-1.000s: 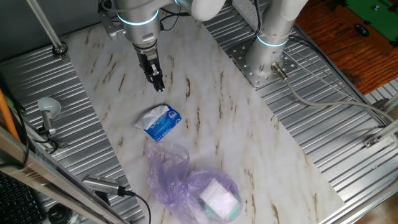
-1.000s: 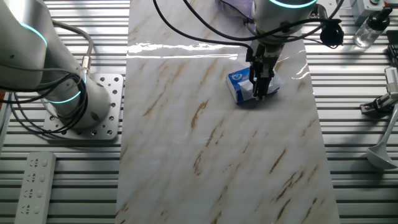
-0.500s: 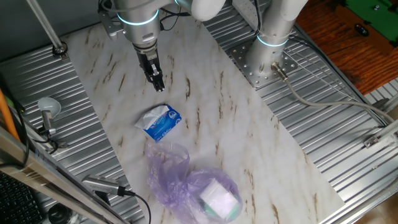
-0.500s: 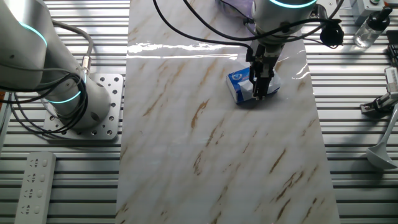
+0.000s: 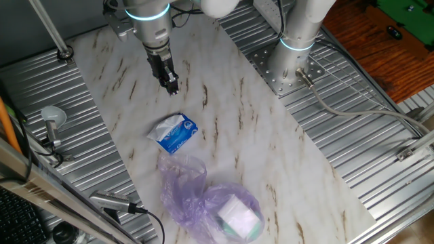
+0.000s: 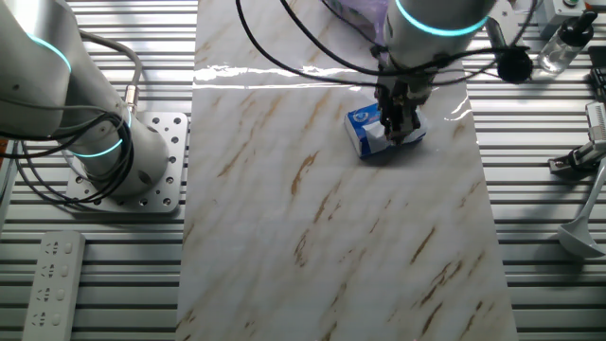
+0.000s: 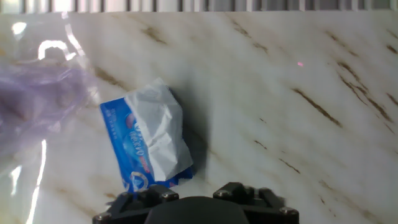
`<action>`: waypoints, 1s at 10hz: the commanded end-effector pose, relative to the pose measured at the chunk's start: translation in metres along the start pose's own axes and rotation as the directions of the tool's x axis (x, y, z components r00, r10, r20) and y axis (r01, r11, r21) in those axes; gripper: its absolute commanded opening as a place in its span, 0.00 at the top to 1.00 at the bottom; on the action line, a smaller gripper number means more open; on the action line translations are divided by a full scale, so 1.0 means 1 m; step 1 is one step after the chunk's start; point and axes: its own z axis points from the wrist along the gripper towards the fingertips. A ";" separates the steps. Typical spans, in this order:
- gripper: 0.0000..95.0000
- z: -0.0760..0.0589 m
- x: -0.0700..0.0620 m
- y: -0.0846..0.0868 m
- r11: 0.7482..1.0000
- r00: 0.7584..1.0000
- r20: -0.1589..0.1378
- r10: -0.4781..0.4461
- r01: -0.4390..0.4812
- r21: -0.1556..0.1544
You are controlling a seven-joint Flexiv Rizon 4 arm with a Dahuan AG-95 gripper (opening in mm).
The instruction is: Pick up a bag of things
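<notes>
The arm's fingers (image 5: 172, 85) hang close together, pointing down, holding nothing.

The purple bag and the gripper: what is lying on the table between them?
In one fixed view, the blue-and-white packet lies between the gripper and the purple bag. It sits on the marble table, apart from the gripper and just short of the bag's edge.

My arm (image 5: 150, 20): smooth silver-grey and white shells, thin glowing teal ring at each joint. Black gripper (image 5: 169, 83) on a slim dark wrist block. Base column (image 5: 293, 51) bolts to a perforated metal plate (image 6: 151, 161) dotted with screw holes. Black cables (image 6: 284, 52) loop off the wrist; grey ones trail from the base. Hand view: black housing (image 7: 196, 205), small round screw heads.
</notes>
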 end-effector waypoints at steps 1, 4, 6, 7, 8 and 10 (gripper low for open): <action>1.00 0.001 -0.001 0.000 0.999 0.999 0.001 -0.032 0.032 -0.025; 1.00 0.001 -0.001 0.000 0.999 1.000 0.005 -0.026 0.026 -0.045; 1.00 0.000 -0.001 0.000 0.985 1.000 0.026 0.013 -0.009 -0.174; 1.00 0.000 -0.001 0.000 0.977 0.999 0.038 0.030 -0.021 -0.212; 1.00 0.000 -0.003 0.000 0.962 0.996 0.069 0.048 -0.028 -0.270; 0.80 0.000 -0.010 0.003 0.938 0.992 0.102 0.078 -0.038 -0.344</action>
